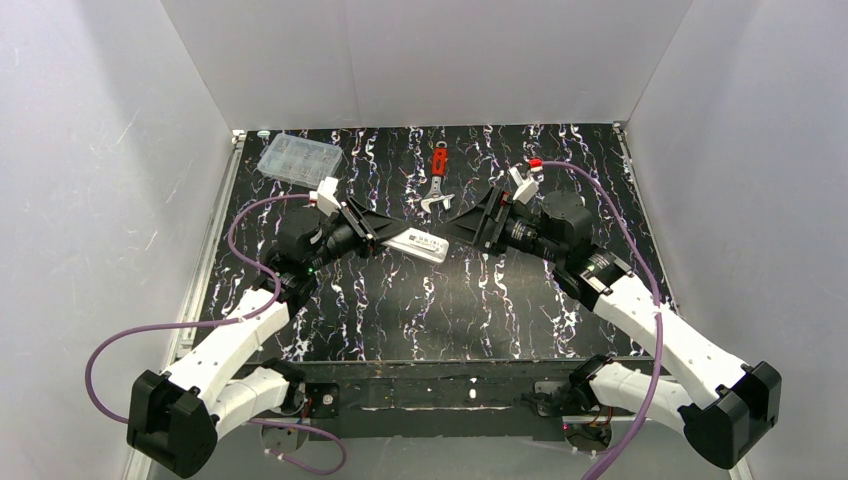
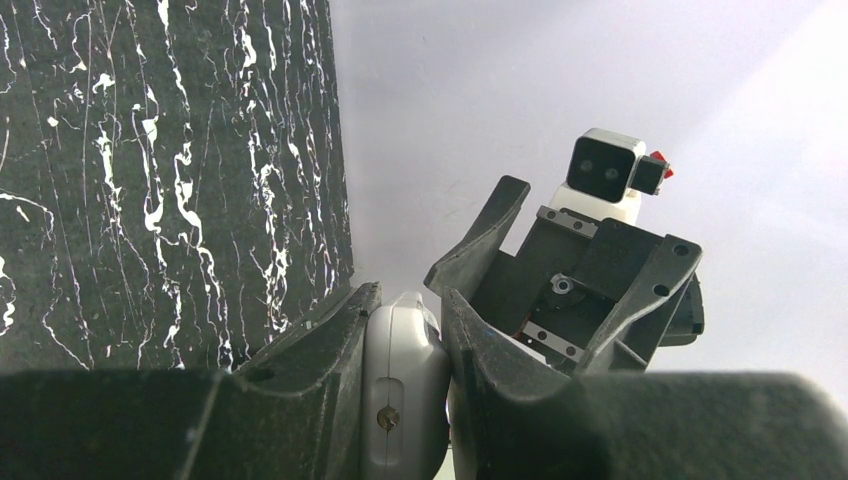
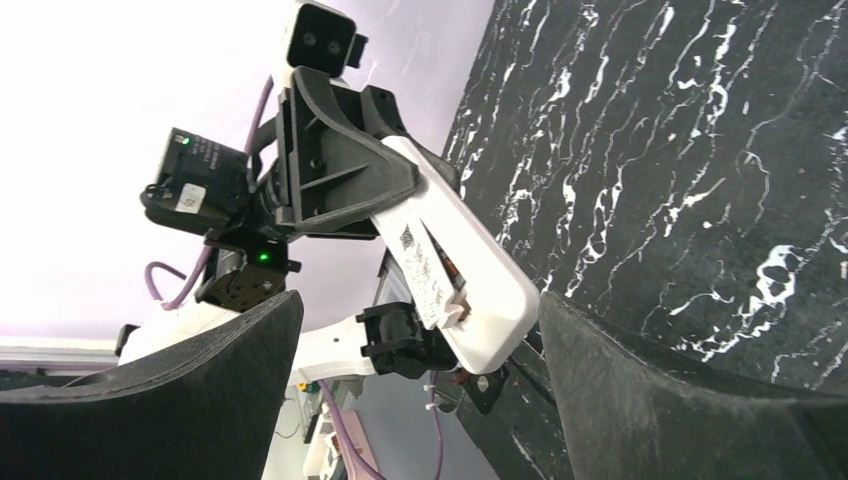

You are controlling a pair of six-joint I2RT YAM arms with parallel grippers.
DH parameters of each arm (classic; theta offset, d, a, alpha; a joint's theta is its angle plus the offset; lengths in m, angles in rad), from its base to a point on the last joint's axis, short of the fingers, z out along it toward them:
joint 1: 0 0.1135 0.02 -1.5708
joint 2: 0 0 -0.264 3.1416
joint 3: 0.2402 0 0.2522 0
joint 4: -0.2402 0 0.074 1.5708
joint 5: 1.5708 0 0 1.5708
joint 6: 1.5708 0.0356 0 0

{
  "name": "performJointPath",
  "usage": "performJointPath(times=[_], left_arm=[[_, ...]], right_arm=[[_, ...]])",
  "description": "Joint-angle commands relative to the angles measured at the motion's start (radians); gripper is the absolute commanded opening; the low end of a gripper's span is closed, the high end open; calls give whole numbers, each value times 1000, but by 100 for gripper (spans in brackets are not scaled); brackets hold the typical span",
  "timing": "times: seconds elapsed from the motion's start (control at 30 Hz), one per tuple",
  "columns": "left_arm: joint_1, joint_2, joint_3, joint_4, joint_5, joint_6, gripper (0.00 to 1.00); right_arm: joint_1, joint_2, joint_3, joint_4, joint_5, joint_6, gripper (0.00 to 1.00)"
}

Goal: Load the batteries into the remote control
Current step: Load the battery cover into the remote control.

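The remote control is held above the middle of the counter, clamped at one end by the left pincer. Its free end is faced by the right pincer, spread wide and empty. A clear box and a red-handled wrench are seen farther back.

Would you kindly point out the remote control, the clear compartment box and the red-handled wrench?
remote control (image 1: 420, 243), top view, middle of its white body
clear compartment box (image 1: 298, 158), top view, centre of its lid
red-handled wrench (image 1: 438, 162), top view, its red handle
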Motion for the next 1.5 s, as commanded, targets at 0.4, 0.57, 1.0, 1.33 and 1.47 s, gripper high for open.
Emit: performJointPath(times=[0.4, 0.57, 1.0, 1.33, 1.47], left_arm=[[-2, -11, 50, 87, 10, -6, 0], [-2, -10, 52, 86, 11, -6, 0], [-2, -10, 52, 88, 10, -7, 0], [-2, -14, 47, 90, 9, -8, 0], [-2, -16, 48, 90, 8, -8, 0]], right_arm=[[-1, 1, -1, -19, 15, 36, 95], [-1, 13, 15, -80, 24, 22, 95], [-1, 73, 4, 24, -84, 60, 91], [-1, 95, 3, 44, -111, 67, 76], [-1, 103, -1, 48, -117, 69, 69]])
